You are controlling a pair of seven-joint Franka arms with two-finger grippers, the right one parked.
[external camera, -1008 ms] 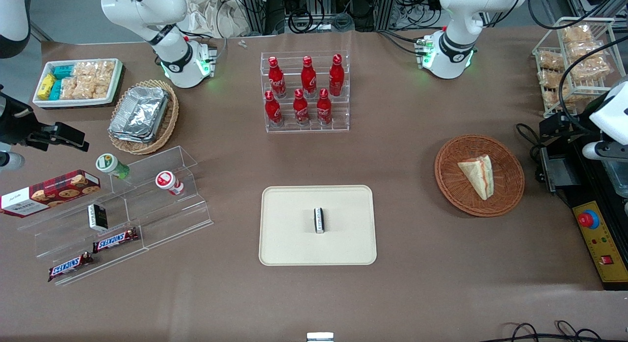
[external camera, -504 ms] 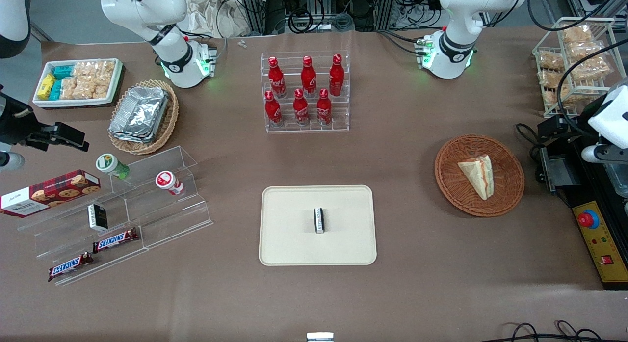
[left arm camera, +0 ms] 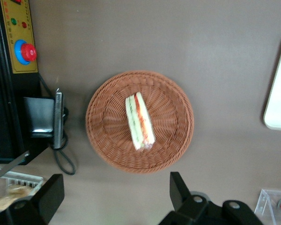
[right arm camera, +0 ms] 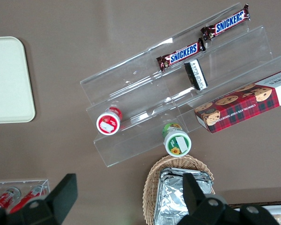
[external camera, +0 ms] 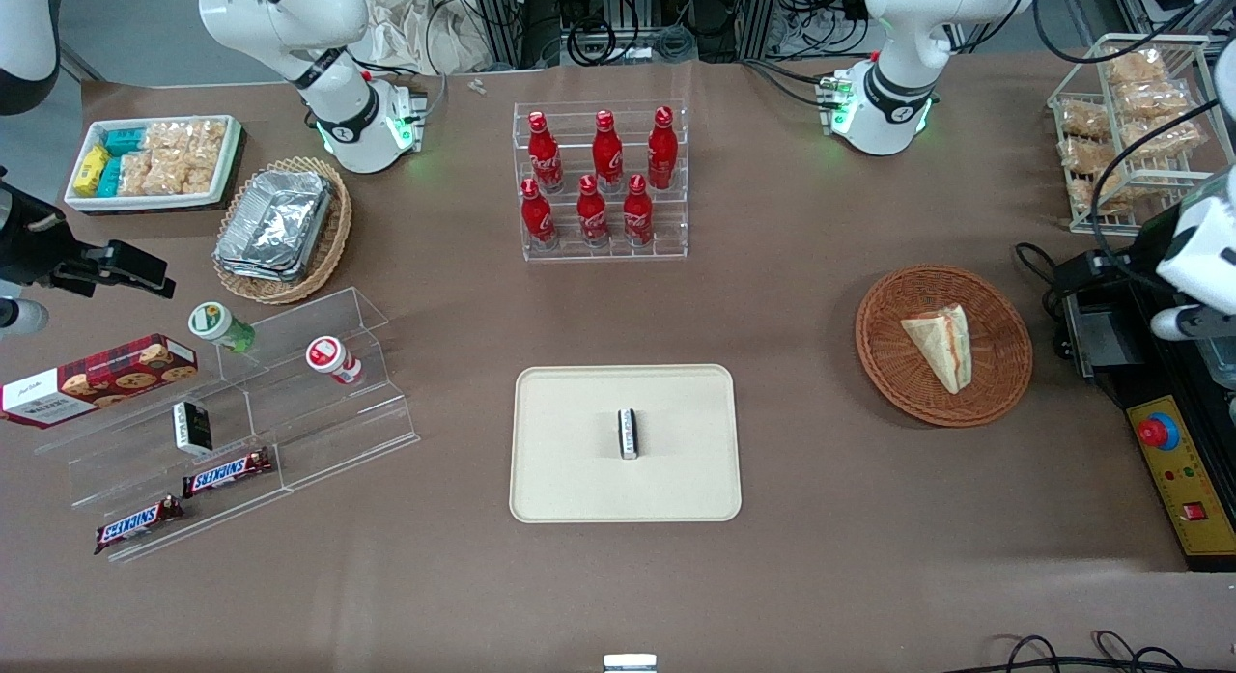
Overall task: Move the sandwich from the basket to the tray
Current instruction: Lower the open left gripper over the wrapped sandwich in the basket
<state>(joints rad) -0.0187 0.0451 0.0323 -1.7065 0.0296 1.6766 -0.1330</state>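
Sandwich (external camera: 941,348): triangular wedge lying in the basket (external camera: 1004,383), its point toward the front camera; the wrist view shows the cut edge (left arm camera: 139,123) with green and red-orange filling facing up.
Gripper (left arm camera: 114,197): the left arm's, high above the basket, toward the working arm's end of the table; fingers (left arm camera: 49,197) spread wide, holding nothing.
Step in hand: approach for the grasp (not yet begun, judged from the height).
Doing it well: descend straight over the wedge, place one finger on each flat bread face, and close gently, since soft bread likely crushes.
Basket: round, shallow, reddish-brown wicker; its ribbed weave and raised rim could snag a low fingertip.
Tray (external camera: 579,480): flat, cream, smooth, rounded corners, low rim; well apart from the basket.
Small packet (external camera: 629,433): dark, on the tray's middle (the sandwich should land on bare tray beside it).
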